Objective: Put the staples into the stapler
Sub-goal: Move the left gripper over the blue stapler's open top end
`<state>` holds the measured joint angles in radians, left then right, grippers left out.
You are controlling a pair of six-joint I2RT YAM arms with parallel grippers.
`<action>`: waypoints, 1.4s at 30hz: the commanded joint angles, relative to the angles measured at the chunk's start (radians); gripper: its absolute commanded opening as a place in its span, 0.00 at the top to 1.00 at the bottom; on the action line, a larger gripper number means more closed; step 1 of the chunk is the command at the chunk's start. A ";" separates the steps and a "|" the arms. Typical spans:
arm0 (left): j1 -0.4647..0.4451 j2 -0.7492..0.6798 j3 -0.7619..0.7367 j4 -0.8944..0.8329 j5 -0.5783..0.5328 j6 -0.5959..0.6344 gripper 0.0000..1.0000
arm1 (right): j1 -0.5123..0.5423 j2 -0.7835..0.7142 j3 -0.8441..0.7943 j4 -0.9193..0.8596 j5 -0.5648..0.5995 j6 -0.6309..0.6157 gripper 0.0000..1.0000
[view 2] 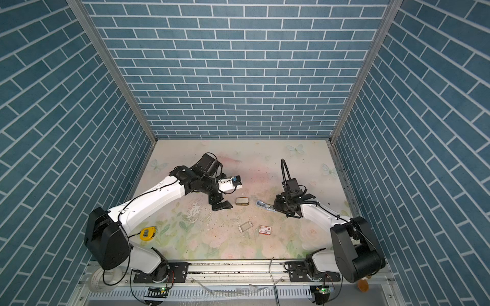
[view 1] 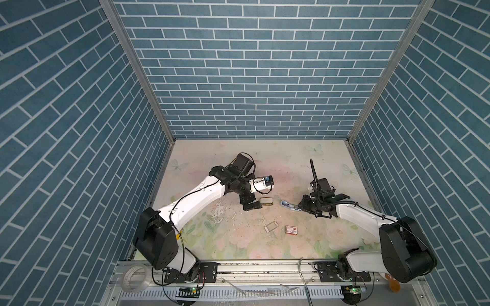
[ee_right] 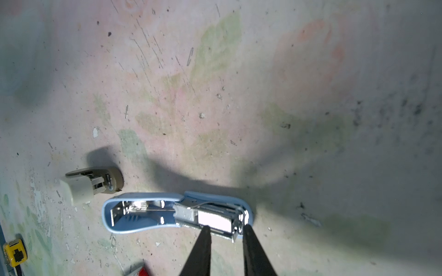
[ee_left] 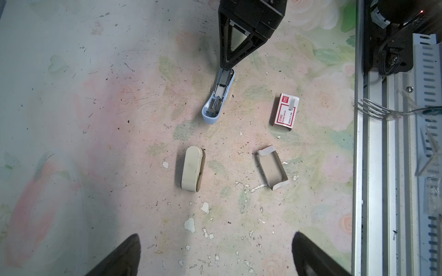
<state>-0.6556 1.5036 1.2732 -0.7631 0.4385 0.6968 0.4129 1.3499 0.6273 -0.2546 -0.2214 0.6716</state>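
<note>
A light blue stapler [ee_right: 143, 219] lies swung open on the floral mat, its metal magazine facing up; it shows in both top views [view 1: 287, 204] [view 2: 262, 204]. A bright silvery block, the staples [ee_right: 215, 221], sits in the magazine's channel. My right gripper [ee_right: 226, 228] is at that end of the stapler. Its two black fingers stand narrowly apart, one at the block's edge and one at the stapler's tip, with no grip showing. My left gripper [ee_left: 215, 235] hovers wide open and empty above the mat, left of the stapler [ee_left: 215, 105].
A beige second stapler [ee_left: 191, 170] lies closed between the arms. A red-and-white staple box [ee_left: 285, 112] and its empty cardboard tray [ee_left: 271, 168] lie nearer the front rail. A yellow tape measure [view 2: 147, 233] sits front left. Loose staples litter the mat.
</note>
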 commanded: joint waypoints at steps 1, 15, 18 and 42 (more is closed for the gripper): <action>-0.009 0.010 0.014 0.009 0.008 0.012 0.00 | -0.004 0.011 0.026 -0.012 0.017 -0.036 0.75; -0.018 0.024 0.009 0.022 0.013 0.007 0.00 | -0.003 0.048 0.030 -0.004 0.018 -0.043 0.77; -0.022 0.030 0.008 0.027 0.013 0.007 0.01 | -0.004 0.058 0.026 -0.004 0.019 -0.045 0.78; -0.092 0.416 0.302 -0.004 -0.020 0.179 0.12 | -0.004 0.064 -0.016 0.031 0.027 -0.079 0.83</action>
<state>-0.7345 1.8698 1.5169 -0.7120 0.4099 0.8211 0.4118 1.4033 0.6292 -0.2195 -0.2176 0.6216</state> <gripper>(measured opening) 0.890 0.171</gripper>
